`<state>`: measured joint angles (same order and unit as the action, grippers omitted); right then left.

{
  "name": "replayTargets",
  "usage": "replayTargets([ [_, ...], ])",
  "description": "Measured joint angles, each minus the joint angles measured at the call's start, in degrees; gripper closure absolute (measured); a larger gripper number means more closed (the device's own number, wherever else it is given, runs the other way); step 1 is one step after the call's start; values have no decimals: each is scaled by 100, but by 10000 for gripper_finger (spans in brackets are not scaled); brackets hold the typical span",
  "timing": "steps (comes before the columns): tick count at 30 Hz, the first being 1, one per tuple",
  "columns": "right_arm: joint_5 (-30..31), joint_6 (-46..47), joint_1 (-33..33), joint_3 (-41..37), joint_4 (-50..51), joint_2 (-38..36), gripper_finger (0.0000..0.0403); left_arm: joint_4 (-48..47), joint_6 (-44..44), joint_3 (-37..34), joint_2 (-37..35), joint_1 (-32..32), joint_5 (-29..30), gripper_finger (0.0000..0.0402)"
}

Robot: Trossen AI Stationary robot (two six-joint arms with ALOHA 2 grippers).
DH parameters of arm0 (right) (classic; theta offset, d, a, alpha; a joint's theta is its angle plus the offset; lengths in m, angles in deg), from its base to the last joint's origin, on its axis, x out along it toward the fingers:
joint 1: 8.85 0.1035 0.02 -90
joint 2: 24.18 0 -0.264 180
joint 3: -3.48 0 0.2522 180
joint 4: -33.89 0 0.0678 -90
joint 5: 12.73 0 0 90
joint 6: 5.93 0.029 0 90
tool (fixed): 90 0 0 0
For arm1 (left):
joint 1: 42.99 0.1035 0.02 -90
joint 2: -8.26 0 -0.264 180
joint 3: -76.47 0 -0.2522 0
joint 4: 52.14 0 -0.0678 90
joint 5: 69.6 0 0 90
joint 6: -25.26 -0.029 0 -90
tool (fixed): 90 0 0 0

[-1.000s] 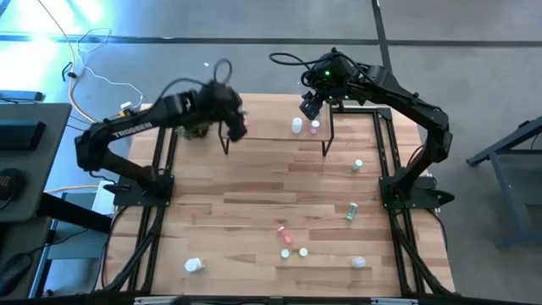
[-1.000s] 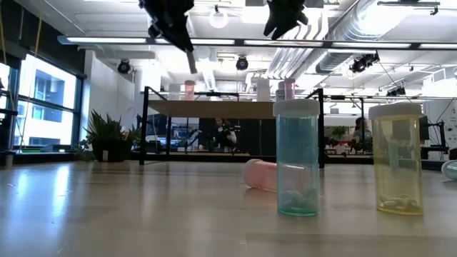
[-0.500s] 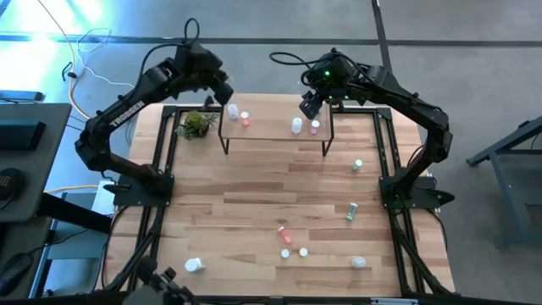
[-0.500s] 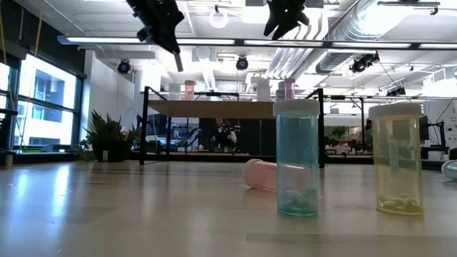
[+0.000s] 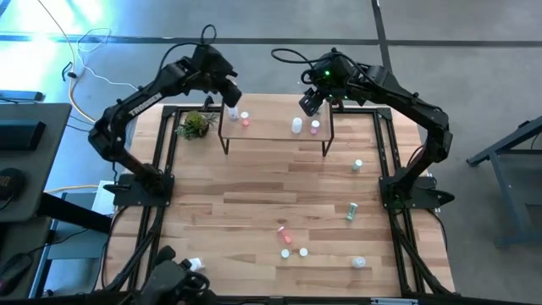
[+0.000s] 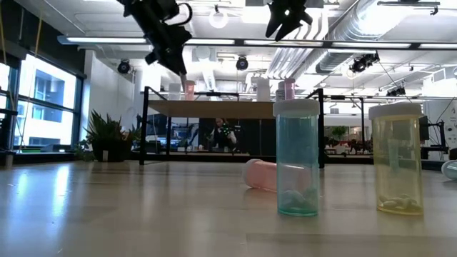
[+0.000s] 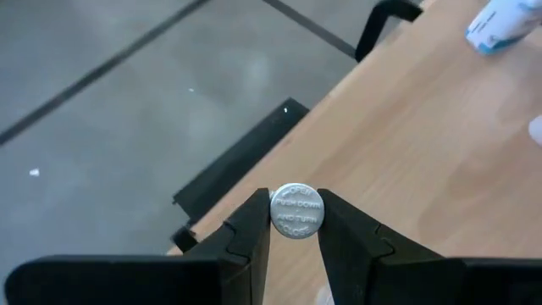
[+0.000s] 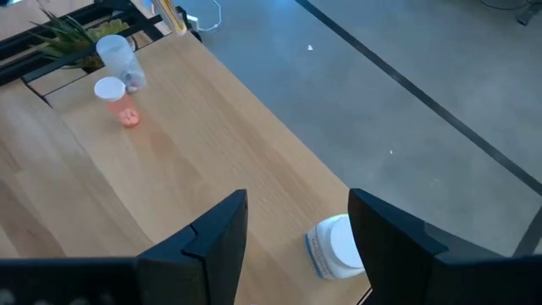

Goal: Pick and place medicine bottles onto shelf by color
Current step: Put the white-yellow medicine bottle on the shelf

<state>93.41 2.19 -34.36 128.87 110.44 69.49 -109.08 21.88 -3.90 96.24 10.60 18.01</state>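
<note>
Two arms hang over the far end of the table, each above one end of the shelf. The left gripper is clamped on a small bottle, its white cap facing the wrist camera, held over the shelf's left end beside a clear bottle and a pink one already standing there; probably it carries this one to join its colour group. The right gripper has its fingers spread and empty above the right end, where a white bottle and a pink-tinted one stand, so it looks to be waiting after a release. Several bottles are unsorted on the table: two green ones near the right edge, and a pink one among others toward the near edge. A potted plant sits just left of the shelf
</note>
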Motion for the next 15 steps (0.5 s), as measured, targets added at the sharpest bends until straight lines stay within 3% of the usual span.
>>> replayTargets([
  [15,24,104,0,0,0,0,206,-1347,-179,1152,749,90,4,323],
])
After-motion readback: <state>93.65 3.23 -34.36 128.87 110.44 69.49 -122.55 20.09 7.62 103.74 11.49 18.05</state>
